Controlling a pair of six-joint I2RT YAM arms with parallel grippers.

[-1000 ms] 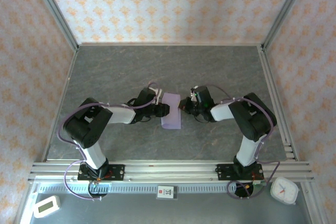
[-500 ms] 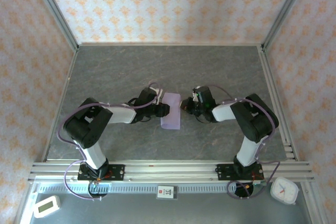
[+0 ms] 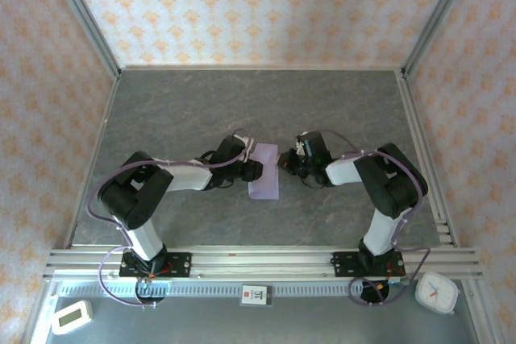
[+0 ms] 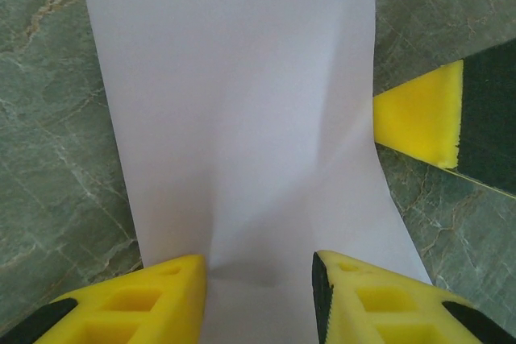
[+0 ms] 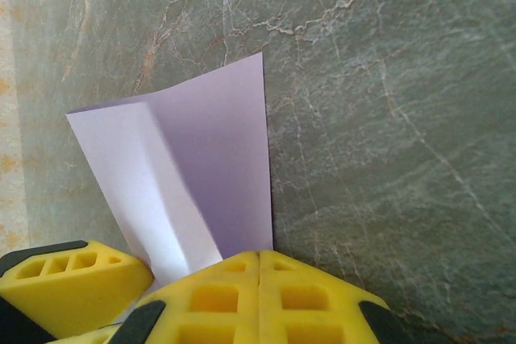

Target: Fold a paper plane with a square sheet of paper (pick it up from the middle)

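Lilac sheet of paper [image 3: 264, 173], seemingly folded to a narrow strip, at mid-frame on the grey bench [image 3: 266, 102], between the two hands. Right hand [image 5: 258, 283] closed tight, apparently pinching the strip's right edge, probably to lift that side for the next crease. Left hand [image 4: 258, 300] parted, over the opposite edge, likely to steady the strip. Compared with one second earlier: sheet in the same central spot; both hands shifted only slightly.

Paper [image 3: 265, 184] under L fingers [image 4: 121, 308], btwn R fingers [image 5: 218, 300]
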